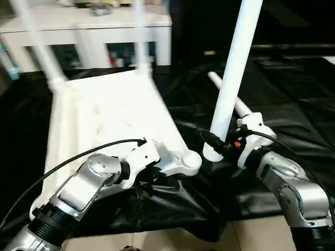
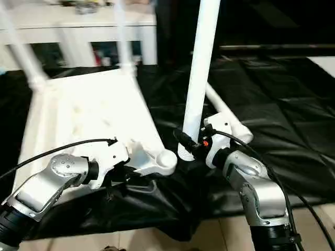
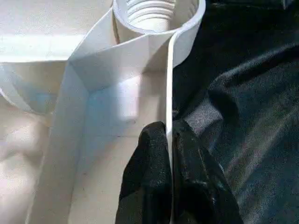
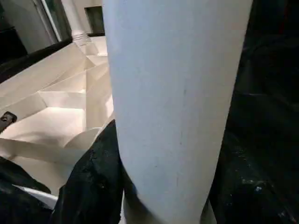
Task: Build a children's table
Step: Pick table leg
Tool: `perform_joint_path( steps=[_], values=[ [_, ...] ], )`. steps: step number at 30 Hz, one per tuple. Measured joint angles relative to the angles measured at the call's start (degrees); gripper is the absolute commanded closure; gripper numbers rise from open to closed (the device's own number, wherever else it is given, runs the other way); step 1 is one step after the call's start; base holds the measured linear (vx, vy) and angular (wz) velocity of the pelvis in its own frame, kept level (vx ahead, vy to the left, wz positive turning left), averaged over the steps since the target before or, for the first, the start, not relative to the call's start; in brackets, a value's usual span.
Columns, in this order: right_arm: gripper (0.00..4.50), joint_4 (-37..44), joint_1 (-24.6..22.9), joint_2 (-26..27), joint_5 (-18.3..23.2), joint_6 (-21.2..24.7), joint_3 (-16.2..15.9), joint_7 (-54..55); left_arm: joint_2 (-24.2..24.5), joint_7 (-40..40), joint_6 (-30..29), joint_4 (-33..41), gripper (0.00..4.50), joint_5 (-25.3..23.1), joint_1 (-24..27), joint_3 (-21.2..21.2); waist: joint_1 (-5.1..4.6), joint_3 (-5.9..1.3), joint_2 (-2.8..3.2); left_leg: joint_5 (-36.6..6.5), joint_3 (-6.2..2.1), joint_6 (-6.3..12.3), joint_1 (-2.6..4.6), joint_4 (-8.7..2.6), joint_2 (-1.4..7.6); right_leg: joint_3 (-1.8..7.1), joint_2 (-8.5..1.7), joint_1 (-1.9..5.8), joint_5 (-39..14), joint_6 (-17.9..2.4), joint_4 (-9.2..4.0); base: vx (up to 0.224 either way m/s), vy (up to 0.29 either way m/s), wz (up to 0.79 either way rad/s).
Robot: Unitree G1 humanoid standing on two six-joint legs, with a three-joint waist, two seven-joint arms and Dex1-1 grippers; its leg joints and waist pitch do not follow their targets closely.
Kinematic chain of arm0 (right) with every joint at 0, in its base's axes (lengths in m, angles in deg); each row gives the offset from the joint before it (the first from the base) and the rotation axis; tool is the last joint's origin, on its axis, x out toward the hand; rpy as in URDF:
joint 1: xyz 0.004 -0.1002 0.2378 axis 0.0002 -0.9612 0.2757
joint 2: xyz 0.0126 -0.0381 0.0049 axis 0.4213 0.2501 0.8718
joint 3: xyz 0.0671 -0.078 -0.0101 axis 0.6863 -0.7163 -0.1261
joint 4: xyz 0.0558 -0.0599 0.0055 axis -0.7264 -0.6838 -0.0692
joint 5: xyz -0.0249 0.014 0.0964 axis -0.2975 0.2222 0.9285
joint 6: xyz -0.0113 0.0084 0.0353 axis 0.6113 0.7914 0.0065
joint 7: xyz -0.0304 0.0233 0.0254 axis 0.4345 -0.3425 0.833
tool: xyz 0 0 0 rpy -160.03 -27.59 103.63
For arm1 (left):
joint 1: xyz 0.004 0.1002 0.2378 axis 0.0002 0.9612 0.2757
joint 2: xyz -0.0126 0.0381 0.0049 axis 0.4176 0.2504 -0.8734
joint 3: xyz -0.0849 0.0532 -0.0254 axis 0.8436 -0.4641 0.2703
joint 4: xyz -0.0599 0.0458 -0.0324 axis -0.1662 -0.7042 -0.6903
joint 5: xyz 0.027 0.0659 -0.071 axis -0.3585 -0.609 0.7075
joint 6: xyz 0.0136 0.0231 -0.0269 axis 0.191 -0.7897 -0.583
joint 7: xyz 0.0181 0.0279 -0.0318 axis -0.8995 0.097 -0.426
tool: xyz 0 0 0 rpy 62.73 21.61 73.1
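The children's table is lying upside down on a black sheet (image 1: 293,104) spread over the floor, its white tabletop (image 1: 104,120) showing its ribbed underside, with two legs (image 1: 39,47) already standing in the far corner sockets and a spare leg (image 1: 230,97) lying on the sheet behind. The left gripper (image 3: 169,140) is pinching the thin side wall of the tabletop just below the near corner socket (image 1: 188,159), its jaws pressed together on that rim, so it is steadying the piece. The right gripper (image 1: 222,145) is holding a third leg (image 1: 235,68) upright, its jaws clamped around the tube low down, and the leg's threaded end (image 1: 212,152) is held in the air just beside the socket, not yet in it. To do this step well, the leg likely needs lifting slightly, carrying across until its end is centred over the socket's threaded bore, and keeping plumb while lowering. The left grip should be holding firm so the tabletop is not sliding on the slippery sheet. A tilted entry would probably be jamming the threads, so alignment matters more than force.
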Motion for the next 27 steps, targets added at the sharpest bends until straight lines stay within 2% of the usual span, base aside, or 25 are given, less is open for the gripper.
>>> perform_joint_path(
  steps=[3, 7, 10, 14, 17, 19, 21, 23, 25, 26, 27],
  values=[
    [2.59, -0.2, 1.0, 0.4, 0.0, 0.0, -0.6, 0.0, -2.6, -3.8, -2.7, -0.1, 4.5, -0.1, 0.0, 1.5, -0.13, 0.05, -0.08, 0.0, -0.11, 0.0, 0.02, 0.0, -0.03, -0.03, 0.0, -0.08, 0.0, 0.0, 0.0, 0.0, 0.0, 0.0],
    [2.59, -1.9, 3.5, 1.3, 0.0, -0.2, -0.9, 0.1, -5.8, -9.9, -4.6, -2.2, 4.5, -1.1, -0.9, 3.8, -1.1, 0.14, -0.22, 0.0, -0.42, -0.01, 0.03, -0.01, -0.07, -0.33, 0.0, -0.34, 0.0, 0.0, -0.35, 0.0, 0.0, 0.0],
    [2.59, -3.1, 3.8, 1.5, -0.2, -0.3, -0.9, 0.1, -5.6, -12.0, -4.6, -3.1, 4.5, -2.0, -1.1, 5.3, -1.6, 0.15, -0.22, 0.0, -0.78, -0.02, 0.0, -0.1, -0.04, -1.34, -0.12, -0.34, 0.0, 0.0, -0.97, 0.0, 0.0, 0.0],
    [2.59, -4.3, 5.0, 2.0, -0.2, -0.3, -1.1, 0.1, -5.5, -12.6, -4.0, -3.7, 4.5, -2.5, -1.1, 5.5, -1.46, 0.2, -0.29, 0.0, -1.06, -0.02, 0.0, -0.11, -0.04, -1.48, -0.12, -0.31, 0.0, 0.0, -1.18, 0.0, 0.0, 0.0],
    [2.59, -4.6, 5.7, 2.4, -0.3, -0.8, -1.1, 0.1, -4.8, -12.6, 1.1, -5.4, 4.5, -4.7, -1.1, 4.6, -1.36, 0.21, -0.3, 0.0, -1.09, -0.02, 0.03, -0.14, -0.04, -1.52, -0.12, -0.26, 0.0, 0.0, -1.3, 0.0, 0.0, 0.0],
    [2.59, -4.7, 5.7, 2.4, -0.4, -1.1, -1.1, 0.1, -3.9, -12.6, 4.8, -7.3, 4.04, -5.8, -1.1, 4.8, -1.38, 0.26, -0.22, 0.0, -1.14, -0.02, 0.04, -0.18, -0.04, -1.61, -0.12, -0.26, 0.0, 0.0, -1.43, 0.0, 0.0, 0.0],
    [2.59, -4.7, 5.7, 2.4, -0.5, -1.2, -1.1, 0.1, -3.7, -11.9, 7.8, -8.2, 3.88, -4.5, -1.2, 6.5, -1.42, 0.44, -0.24, 0.0, -1.27, -0.02, 0.04, -0.21, -0.04, -1.88, -0.11, -0.22, 0.0, 0.0, -1.72, 0.0, 0.0, 0.0],
    [2.59, -4.7, 5.7, 2.5, -0.5, -1.2, -1.1, 0.1, -3.9, -11.8, 9.7, -6.4, 3.73, -3.4, -1.5, 8.7, -1.47, 0.53, -0.16, 0.0, -1.79, -0.03, 0.18, -0.23, 0.16, -2.92, -0.12, 0.29, 0.0, 0.0, -2.36, 0.0, 0.0, 0.0],
    [2.59, -4.7, 5.7, 2.5, -0.4, -1.2, -1.1, 0.1, -4.1, -11.8, 10.2, -3.8, 3.52, -1.6, -1.5, 11.1, -1.48, 0.83, 0.1, 0.0, -1.73, -0.04, 0.81, -0.87, 0.41, -3.63, -0.12, 1.19, -0.3, -0.5, -2.95, -0.034, -0.001, -0.01],
    [2.59, -4.7, 5.6, 2.5, -0.4, -1.2, -1.1, 0.2, -4.1, -11.6, 10.1, -2.6, 3.45, -0.9, -1.6, 12.0, -0.7, 1.11, 0.05, 0.0, -1.17, -0.04, 0.98, -1.42, 0.55, -3.72, -0.31, 1.44, -1.7, -1.7, -0.61, -0.068, -0.002, -0.03],
    [2.59, -4.4, 5.0, 2.3, -0.4, -1.2, -0.7, 0.2, -4.4, -11.2, 10.0, -1.4, 3.45, 0.1, -1.9, 12.6, 0.12, 1.14, -0.42, 0.0, -0.08, -0.04, 1.16, -1.55, 0.65, -3.42, -0.52, 1.47, -3.9, -3.0, 3.74, -0.075, -0.049, 0.13]
  ],
)
